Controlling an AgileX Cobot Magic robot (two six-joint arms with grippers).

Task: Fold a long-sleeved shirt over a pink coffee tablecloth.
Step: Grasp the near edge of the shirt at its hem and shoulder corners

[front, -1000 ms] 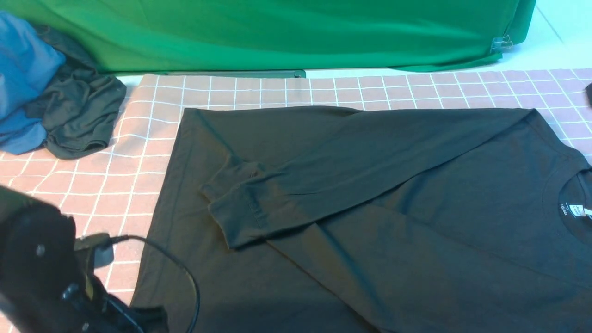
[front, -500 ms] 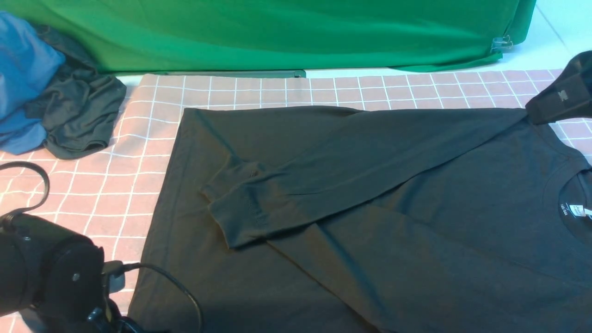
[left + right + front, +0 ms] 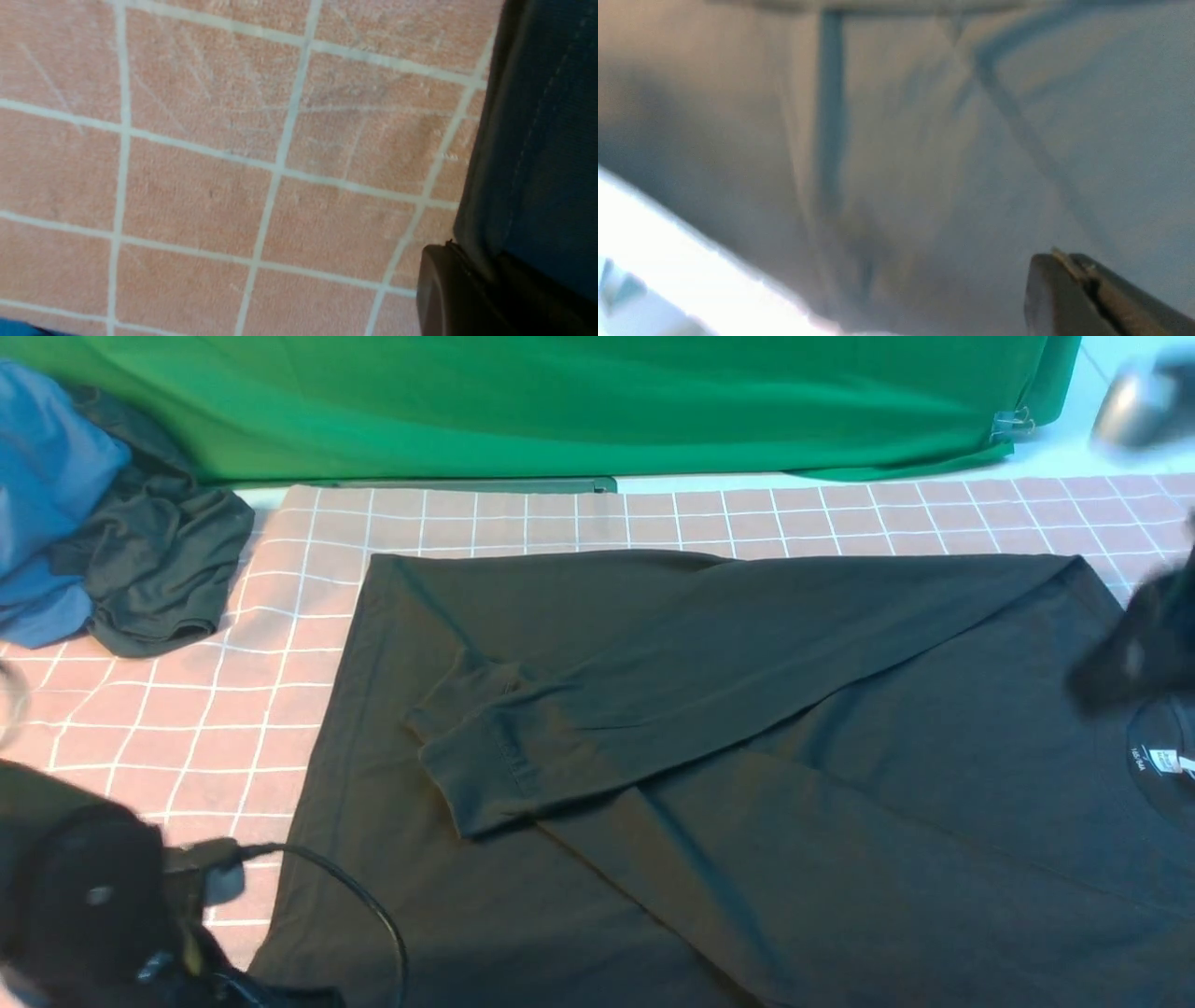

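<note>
The black long-sleeved shirt [image 3: 747, 728] lies flat on the pink coffee tablecloth [image 3: 280, 644], both sleeves folded across its body and the collar at the right edge. My left arm [image 3: 84, 896] sits at the near left by the shirt's hem corner. In the left wrist view my left gripper [image 3: 467, 254] is shut on the hem edge of the shirt [image 3: 537, 140], above the pink coffee tablecloth [image 3: 210, 186]. My right arm [image 3: 1134, 653] is a dark blur over the shirt near the collar. My right gripper [image 3: 1057, 256] is shut with nothing in it.
A heap of blue [image 3: 47, 495] and dark grey [image 3: 159, 560] garments lies at the far left corner. A green backdrop fabric [image 3: 560, 401] hangs along the back. A black cable [image 3: 373, 905] loops from my left arm over the shirt's hem.
My left gripper was partly open and then shut on the hem. My right arm came in to the shirt's far shoulder corner, then moved lower near the collar and is now blurred by motion.
</note>
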